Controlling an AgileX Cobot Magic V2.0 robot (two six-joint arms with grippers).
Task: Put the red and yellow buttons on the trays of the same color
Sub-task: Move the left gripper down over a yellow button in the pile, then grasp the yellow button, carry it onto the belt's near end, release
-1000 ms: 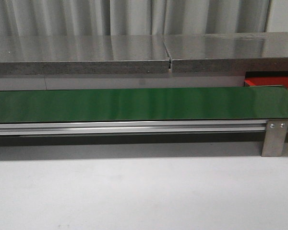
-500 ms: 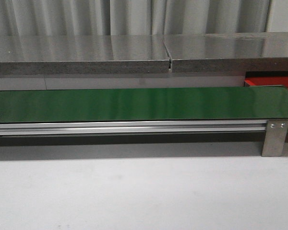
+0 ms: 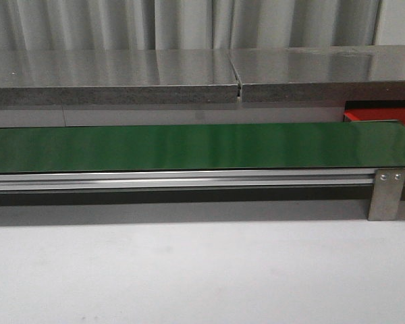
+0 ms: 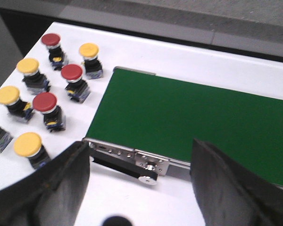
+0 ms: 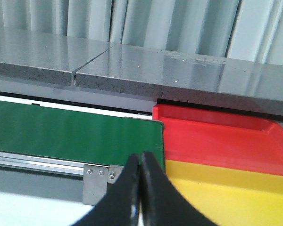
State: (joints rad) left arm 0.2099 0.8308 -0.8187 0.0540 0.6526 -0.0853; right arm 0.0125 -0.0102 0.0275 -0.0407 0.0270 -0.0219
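1. The red and yellow buttons stand in a loose cluster on the white tabletop (image 4: 179, 61), just past the end of the green belt (image 4: 188, 117). Three red caps show, one of them at (image 4: 71, 72), and four yellow, one of them at (image 4: 88, 49). Another body is cut off at the frame edge, its cap colour unclear.
2. The red tray (image 5: 217, 139) lies beside the belt's other end, under the lip of a grey stone ledge (image 5: 179, 70). The yellow tray (image 5: 236, 193) sits against the red one on its nearer side. Neither tray shows a button in the visible part.
3. The left pincer (image 4: 141, 188) hangs over the belt's end bracket with its jaws spread wide, holding nothing; the buttons sit off to one side of it, apart from both fingers.
4. The right pincer (image 5: 141, 188) has its two dark fingers pressed together with nothing between them, poised above where belt and trays meet.
5. In the front view only the belt, ledge and a sliver of red tray appear.
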